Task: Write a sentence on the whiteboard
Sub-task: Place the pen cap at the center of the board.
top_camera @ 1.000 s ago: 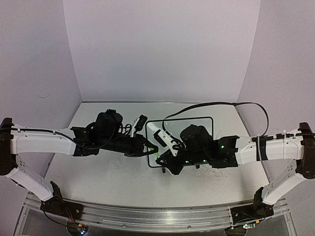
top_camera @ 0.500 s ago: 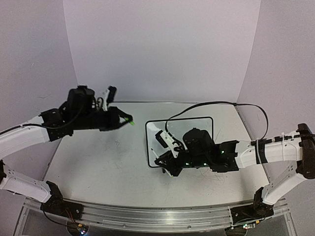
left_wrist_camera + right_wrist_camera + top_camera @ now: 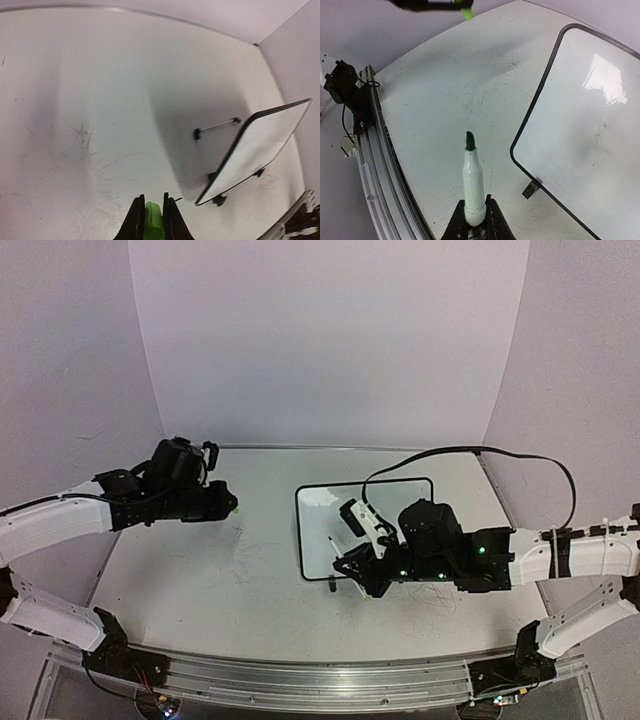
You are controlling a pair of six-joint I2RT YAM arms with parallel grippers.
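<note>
The whiteboard (image 3: pixel 325 520) stands at a slant at mid-table, its black frame and small feet plain in the left wrist view (image 3: pixel 260 145). The sentence is out of view; the board's face (image 3: pixel 590 125) shows only glare and faint smudges. My right gripper (image 3: pixel 475 201) is shut on a white marker (image 3: pixel 474 180) whose bare green tip points away, just off the board's near left corner (image 3: pixel 345 562). My left gripper (image 3: pixel 151 199) is shut on the marker's green cap (image 3: pixel 153 222). It hovers over the left of the table (image 3: pixel 232 508), well apart from the board.
The aluminium rail (image 3: pixel 375 145) runs along the table's near edge. A black cable (image 3: pixel 470 452) arches from the right arm over the board's far side. Grey walls close the table at the back and both sides. The tabletop (image 3: pixel 85 140) is scuffed.
The two grippers met at the board's left edge a second ago. My left arm has since swung far left with the green cap, and the marker tip now shows bare. The right gripper shifted slightly right.
</note>
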